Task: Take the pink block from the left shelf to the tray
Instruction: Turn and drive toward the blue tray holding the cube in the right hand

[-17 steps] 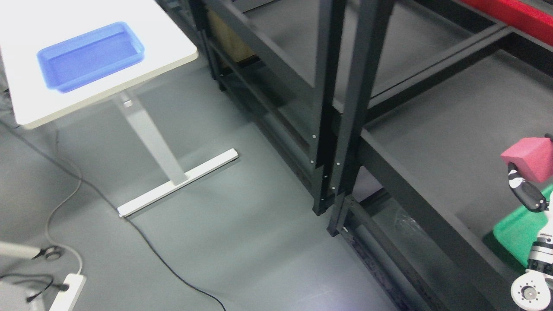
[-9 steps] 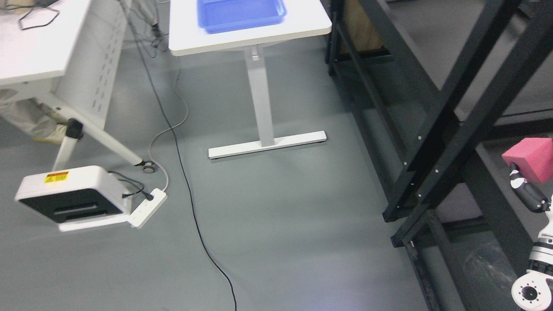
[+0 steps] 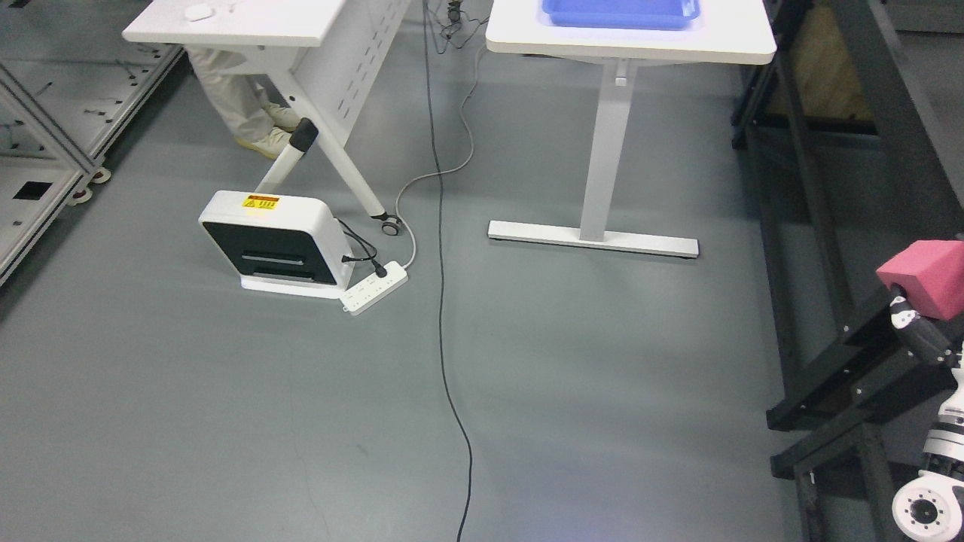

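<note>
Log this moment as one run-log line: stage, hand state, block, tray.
stage: carrying | right hand: shut on pink block at right edge | left hand: out of view | blue tray: on white table, far | black shelf: right

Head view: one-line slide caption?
Right hand carries the pink block toward the blue tray on the white table.

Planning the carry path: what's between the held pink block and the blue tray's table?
Head view: bare grey floor and the black shelf frame lie between the pink block, held in the right hand, and the white table bearing the blue tray.
</note>
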You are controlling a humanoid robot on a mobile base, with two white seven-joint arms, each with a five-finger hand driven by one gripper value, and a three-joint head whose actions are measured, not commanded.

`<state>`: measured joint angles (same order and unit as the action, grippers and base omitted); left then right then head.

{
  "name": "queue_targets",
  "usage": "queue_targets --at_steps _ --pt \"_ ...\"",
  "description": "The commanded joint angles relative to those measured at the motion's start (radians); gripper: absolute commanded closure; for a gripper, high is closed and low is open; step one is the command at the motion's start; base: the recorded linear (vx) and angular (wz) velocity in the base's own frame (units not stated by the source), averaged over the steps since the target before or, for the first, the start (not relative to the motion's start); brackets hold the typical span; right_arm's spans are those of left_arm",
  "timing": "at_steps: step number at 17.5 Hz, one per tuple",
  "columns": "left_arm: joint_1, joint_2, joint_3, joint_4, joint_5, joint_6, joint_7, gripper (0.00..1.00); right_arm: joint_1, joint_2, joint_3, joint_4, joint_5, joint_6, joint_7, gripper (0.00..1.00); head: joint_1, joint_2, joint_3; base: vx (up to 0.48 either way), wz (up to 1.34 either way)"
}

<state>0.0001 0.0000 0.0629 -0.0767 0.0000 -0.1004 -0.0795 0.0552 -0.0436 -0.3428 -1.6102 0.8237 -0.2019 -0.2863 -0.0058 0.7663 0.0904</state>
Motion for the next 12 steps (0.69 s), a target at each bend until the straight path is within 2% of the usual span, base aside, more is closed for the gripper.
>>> queue_targets --at_steps 1,7,12 --pt "0.009 0.017 0.000 0.000 -0.002 -0.001 0.000 0.00 0.000 0.001 -0.001 -0.001 0.000 -0.001 0.001 0.98 0.0000 0.000 0.000 -0.078 0.45" --pt "0.009 0.017 0.000 0.000 -0.002 -0.001 0.000 0.00 0.002 0.001 -0.001 -0.001 0.000 -0.002 0.001 0.98 0.0000 0.000 0.000 -0.018 0.21" --pt "0.009 0.017 0.000 0.000 -0.002 -0.001 0.000 0.00 0.002 0.001 -0.001 -0.001 0.000 -0.002 0.001 0.98 0.0000 0.000 0.000 0.096 0.04"
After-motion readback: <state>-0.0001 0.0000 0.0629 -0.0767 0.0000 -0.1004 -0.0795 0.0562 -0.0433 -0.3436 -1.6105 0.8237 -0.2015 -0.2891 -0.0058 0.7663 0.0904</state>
